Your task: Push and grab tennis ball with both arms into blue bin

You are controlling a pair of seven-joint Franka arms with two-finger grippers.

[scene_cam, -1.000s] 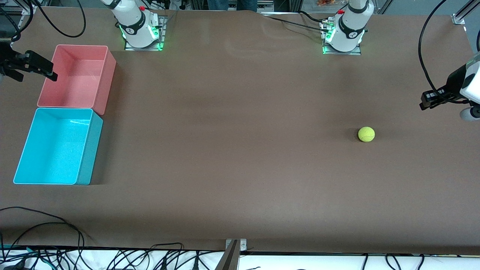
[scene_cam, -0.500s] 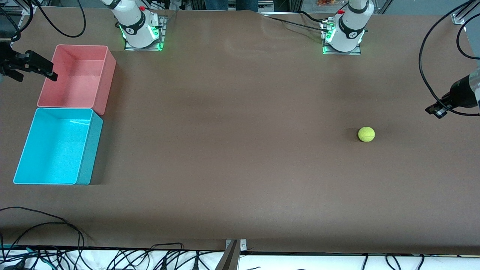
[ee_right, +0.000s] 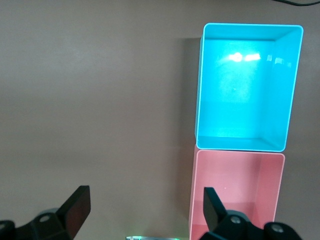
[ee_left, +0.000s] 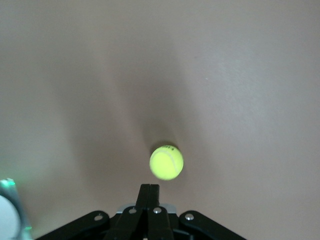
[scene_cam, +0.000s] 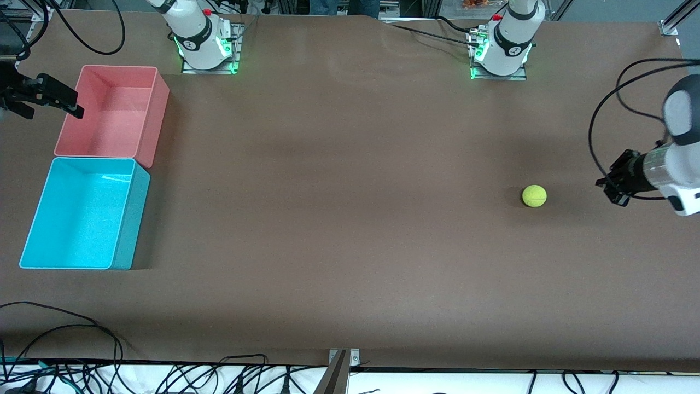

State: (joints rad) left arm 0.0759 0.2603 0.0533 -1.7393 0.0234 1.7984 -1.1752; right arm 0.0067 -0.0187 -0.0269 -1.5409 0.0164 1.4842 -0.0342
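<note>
Two rectangular plastic tubs stand touching end to end at the right arm's end of the counter [scene_cam: 339,230]. We see the cyan tub with a thin pale rim [scene_cam: 131,213] nearer the front camera and the salmon-pink tub of the same shape [scene_cam: 156,117] directly at its 12 o'clock. Both hold nothing; the right wrist view shows their bare floors, with a glare patch on the cyan one.

The small fuzzy yellow-green tennis ball [scene_cam: 534,196] rests on the brown matte counter toward the left arm's end, at roughly 3 o'clock from the cyan tub and well apart from it.

The left arm's black two-finger hand [scene_cam: 612,186] is coming down, still well above the counter, at 3 o'clock of the ball, near it but apart; in the left wrist view its fingers [ee_left: 149,192] meet, pinched together on nothing.

The right arm's hand [scene_cam: 52,101] hovers at the pink tub's outer rim, fingers [ee_right: 76,207] spread wide and holding nothing.

Black cables [scene_cam: 82,339] trail along the counter's near edge.
</note>
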